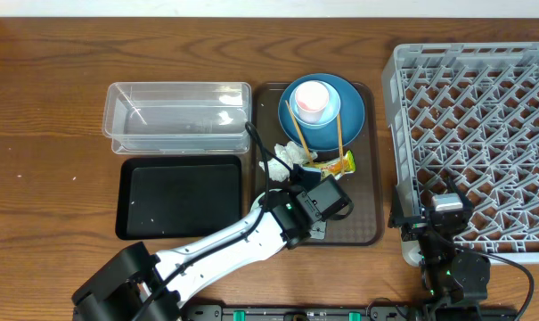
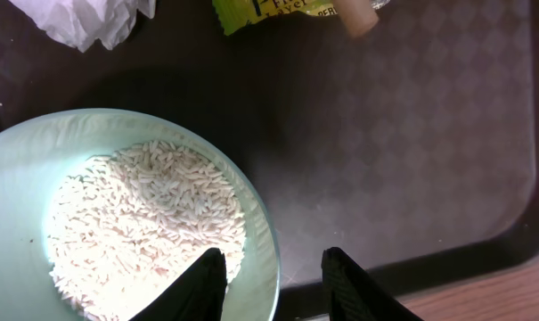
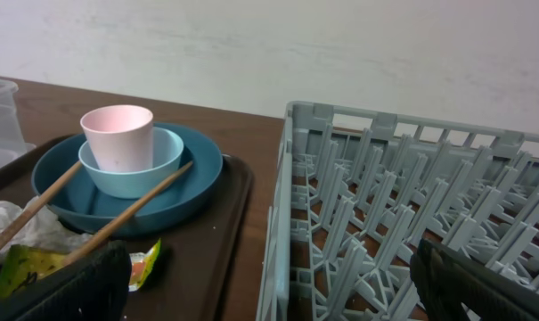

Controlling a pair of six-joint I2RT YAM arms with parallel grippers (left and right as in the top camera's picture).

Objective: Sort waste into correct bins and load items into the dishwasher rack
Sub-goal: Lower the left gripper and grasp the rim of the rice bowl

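My left gripper (image 2: 271, 267) is open and straddles the near rim of the mint-green bowl (image 2: 20, 169). One finger rests inside over the white rice (image 2: 144, 223), the other outside above the brown tray. From overhead the gripper (image 1: 321, 207) hides the bowl. The crumpled napkin (image 1: 287, 159) and the snack wrapper (image 1: 336, 164) lie just beyond. A pink cup (image 1: 312, 100) stands in a light-blue saucer (image 3: 153, 165) on the dark-blue plate (image 1: 349, 111), with chopsticks (image 1: 298, 134) leaning on it. My right gripper (image 3: 269, 276) is wide open and empty over the grey rack's (image 1: 483, 134) front-left edge.
The clear tub (image 1: 175, 116) and the black tray (image 1: 180, 198) sit left of the brown serving tray (image 1: 367, 205). The rack's wall (image 3: 282, 223) rises right next to that tray's right edge. A chopstick's end (image 2: 358, 18) lies by the wrapper (image 2: 269, 11).
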